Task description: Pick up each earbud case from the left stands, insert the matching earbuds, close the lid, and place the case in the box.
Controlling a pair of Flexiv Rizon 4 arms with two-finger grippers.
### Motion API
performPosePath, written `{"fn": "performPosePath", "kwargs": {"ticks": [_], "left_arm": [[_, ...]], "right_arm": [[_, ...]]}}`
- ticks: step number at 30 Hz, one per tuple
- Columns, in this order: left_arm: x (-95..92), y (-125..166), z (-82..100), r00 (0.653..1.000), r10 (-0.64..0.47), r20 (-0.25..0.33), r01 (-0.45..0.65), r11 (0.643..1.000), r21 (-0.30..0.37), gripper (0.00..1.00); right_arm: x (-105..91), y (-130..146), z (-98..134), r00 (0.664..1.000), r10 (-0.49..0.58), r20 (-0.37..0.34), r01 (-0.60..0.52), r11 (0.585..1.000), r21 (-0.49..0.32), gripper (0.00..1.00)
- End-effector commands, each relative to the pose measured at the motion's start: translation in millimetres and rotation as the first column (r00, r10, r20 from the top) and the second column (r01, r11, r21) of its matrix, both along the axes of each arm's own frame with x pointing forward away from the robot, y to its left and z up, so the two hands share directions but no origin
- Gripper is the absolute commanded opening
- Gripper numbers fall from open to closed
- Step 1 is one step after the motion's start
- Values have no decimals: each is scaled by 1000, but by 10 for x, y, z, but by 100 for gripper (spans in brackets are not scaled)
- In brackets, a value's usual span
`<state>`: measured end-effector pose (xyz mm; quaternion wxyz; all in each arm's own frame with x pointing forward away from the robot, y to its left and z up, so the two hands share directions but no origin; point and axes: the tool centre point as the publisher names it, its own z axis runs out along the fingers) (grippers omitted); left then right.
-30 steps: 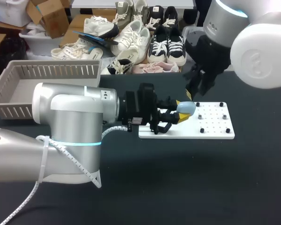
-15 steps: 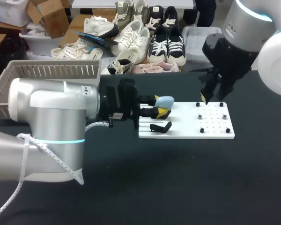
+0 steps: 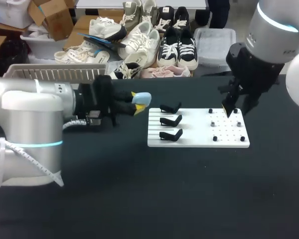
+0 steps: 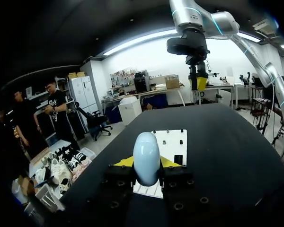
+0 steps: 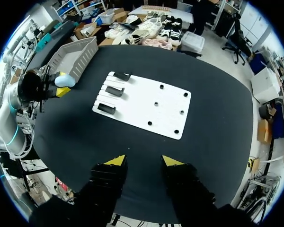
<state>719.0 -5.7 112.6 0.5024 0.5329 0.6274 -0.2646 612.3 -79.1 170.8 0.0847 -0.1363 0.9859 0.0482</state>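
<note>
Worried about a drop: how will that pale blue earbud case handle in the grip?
The earbud case looks glossy and egg-shaped, so it may slip from the left tool. Rounded all over, it would likely roll if set down loose.

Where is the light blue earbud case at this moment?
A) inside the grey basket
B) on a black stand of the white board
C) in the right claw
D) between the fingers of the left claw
D: the left claw grips the earbud case from both sides, and all three black stands are empty.
</note>
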Motion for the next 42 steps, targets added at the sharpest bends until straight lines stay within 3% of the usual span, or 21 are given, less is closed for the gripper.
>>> {"fn": "performPosePath", "kwargs": {"ticks": [1,16,22,33,39,41,42], "left_arm": [[206,285,-57,1000,-10,-20,9,1000,-11,0],[1046,1438,-87,996,93,-14,-92,995,47,0],[1361,1722,-264,992,105,-63,-100,992,80,0],[1520,1800,-703,980,107,-168,-98,993,61,0],[1478,1797,-778,978,87,-191,-77,995,61,2],[1452,1796,-766,979,80,-189,-70,996,61,76],[1440,1798,-755,979,78,-188,-68,996,61,100]], "right_arm": [[-39,18,-16,1000,-30,-4,30,999,-15,43],[-60,217,-124,987,-148,-56,144,988,-63,43],[-55,333,-180,982,-171,-78,165,983,-87,42],[-91,460,-229,977,-195,-89,188,978,-89,43],[-106,489,-241,976,-197,-92,189,978,-87,42],[-110,496,-242,976,-195,-91,188,978,-86,42],[-110,496,-243,977,-195,-91,187,979,-85,42]]}}
